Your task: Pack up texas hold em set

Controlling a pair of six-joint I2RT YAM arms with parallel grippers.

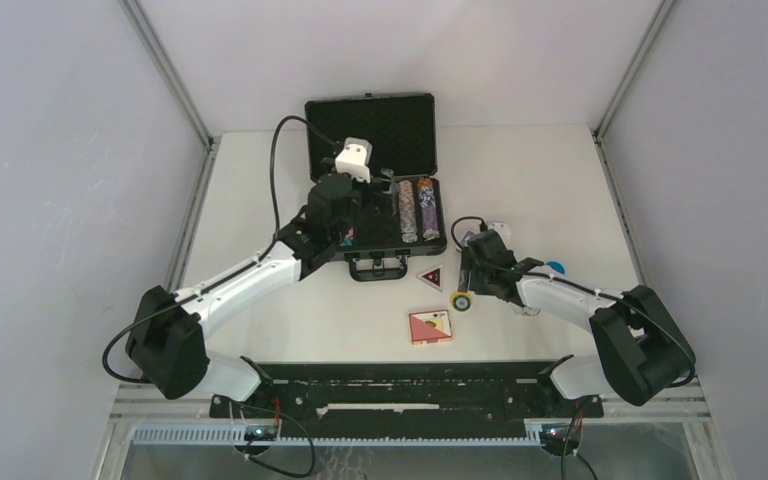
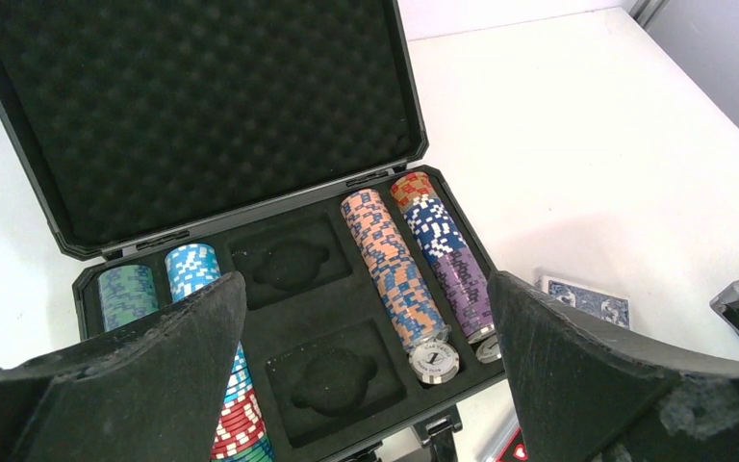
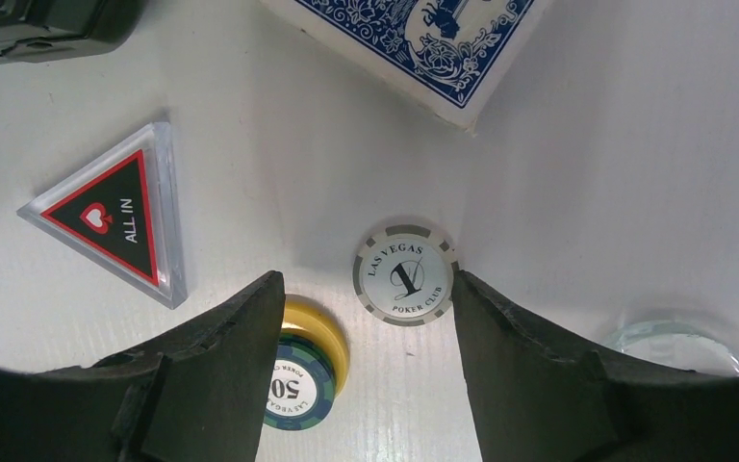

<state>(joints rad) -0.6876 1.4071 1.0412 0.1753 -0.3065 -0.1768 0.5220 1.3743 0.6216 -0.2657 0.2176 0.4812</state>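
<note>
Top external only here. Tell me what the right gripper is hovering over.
Observer: A white chip marked 1, flat on the table between the fingers of the open right gripper.
Operator: Identify that yellow thing beside it.
Observer: A yellow disc with a green chip marked 50 lying on it, partly hidden by one finger.
Operator: Check the case for free slots.
Observer: Left wrist view shows two empty recesses down the middle of the case, between the chip rows.

White left arm (image 1: 245,280), white right arm (image 1: 560,292), black joints (image 1: 165,345), black cables (image 1: 273,170), matte black pincer fingers (image 2: 154,385)
</note>
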